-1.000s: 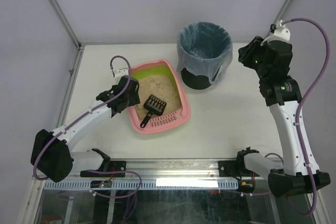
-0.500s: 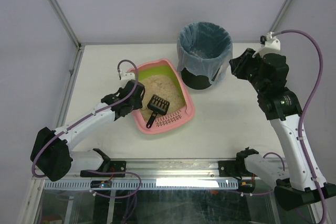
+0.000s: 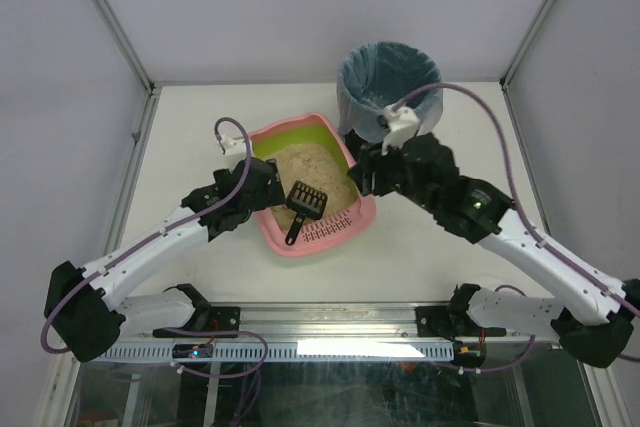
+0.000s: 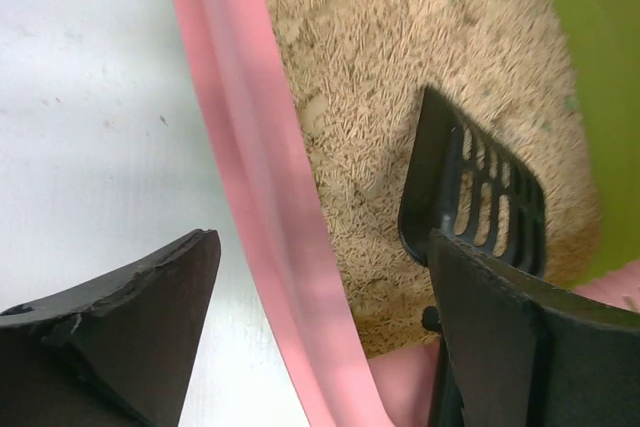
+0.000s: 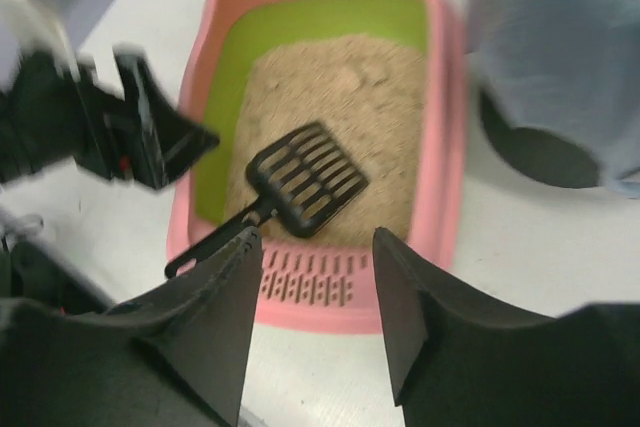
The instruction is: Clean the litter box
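Note:
The pink litter box [image 3: 330, 235] with its lime-green inner wall and beige litter lies mid-table. A black slotted scoop [image 3: 303, 207] rests in it, head on the litter, handle over the slotted ledge. My left gripper [image 3: 268, 188] is open, one finger outside and one inside the box's left rim [image 4: 270, 207], not pinching it; the scoop [image 4: 480, 197] lies just past its inner finger. My right gripper [image 3: 362, 173] hovers open by the box's right rim. In the right wrist view it [image 5: 317, 237] hangs over the slotted ledge [image 5: 310, 282] and the scoop [image 5: 305, 179], holding nothing.
A round black bin lined with a blue bag [image 3: 390, 87] stands behind the box's right corner, close to my right arm, and shows in the right wrist view [image 5: 560, 57]. White tabletop [image 3: 450, 277] lies around the box. Frame posts stand at the back corners.
My right arm has swung from the far right down to the box's right side, its jaws wider. My left jaws have opened round the left rim. The box has shifted slightly right.

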`<state>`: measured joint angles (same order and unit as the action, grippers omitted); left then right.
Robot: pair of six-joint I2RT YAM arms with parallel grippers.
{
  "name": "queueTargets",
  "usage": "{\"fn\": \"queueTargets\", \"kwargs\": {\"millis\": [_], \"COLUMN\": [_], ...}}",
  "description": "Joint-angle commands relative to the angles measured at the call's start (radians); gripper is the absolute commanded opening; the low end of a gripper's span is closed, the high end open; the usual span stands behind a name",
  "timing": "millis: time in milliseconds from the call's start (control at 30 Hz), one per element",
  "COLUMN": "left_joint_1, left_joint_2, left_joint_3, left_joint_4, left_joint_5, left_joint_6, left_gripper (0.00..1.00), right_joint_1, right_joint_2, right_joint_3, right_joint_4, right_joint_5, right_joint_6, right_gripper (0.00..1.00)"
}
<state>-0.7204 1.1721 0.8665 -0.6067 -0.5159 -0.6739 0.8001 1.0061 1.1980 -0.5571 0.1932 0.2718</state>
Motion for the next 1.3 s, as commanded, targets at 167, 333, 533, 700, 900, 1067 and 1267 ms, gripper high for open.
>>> {"fn": "queueTargets", "kwargs": {"millis": [167,333,533,700,900,1067,1267], "left_joint_1": [-0.003,-0.002,-0.002,-0.003,-0.002,-0.003,-0.003], "left_joint_2": [-0.281,-0.414,-0.512,-0.501,-0.481,-0.476,-0.472], "left_joint_3": [0.060,0.051,0.036,0.033,0.034,0.035,0.031], "left_joint_4": [-0.048,-0.075,-0.103,-0.122,-0.125,-0.125,-0.124], "left_joint_5": [-0.259,-0.311,-0.329,-0.323,-0.318,-0.313,-0.314], "left_joint_6": [-0.053,-0.053,-0.065,-0.087,-0.094,-0.095,-0.097], "left_gripper": [0.99,0.99,0.99,0.99,0.99,0.99,0.99], "right_joint_1": [0.398,0.486,0.520,0.532,0.545,0.557,0.566], "right_joint_2": [0.195,0.338,0.488,0.550,0.591,0.605,0.604], "right_joint_3": [-0.124,-0.142,-0.061,-0.015,0.027,0.040,0.043], "right_joint_4": [0.318,0.440,0.381,0.334,0.270,0.221,0.189], "right_joint_5": [0.115,-0.003,0.021,0.038,0.128,0.170,0.151], "right_joint_6": [-0.083,-0.194,-0.307,-0.378,-0.406,-0.419,-0.419], "right_gripper": [0.65,0.68,0.66,0.58,0.47,0.56,0.58]}}
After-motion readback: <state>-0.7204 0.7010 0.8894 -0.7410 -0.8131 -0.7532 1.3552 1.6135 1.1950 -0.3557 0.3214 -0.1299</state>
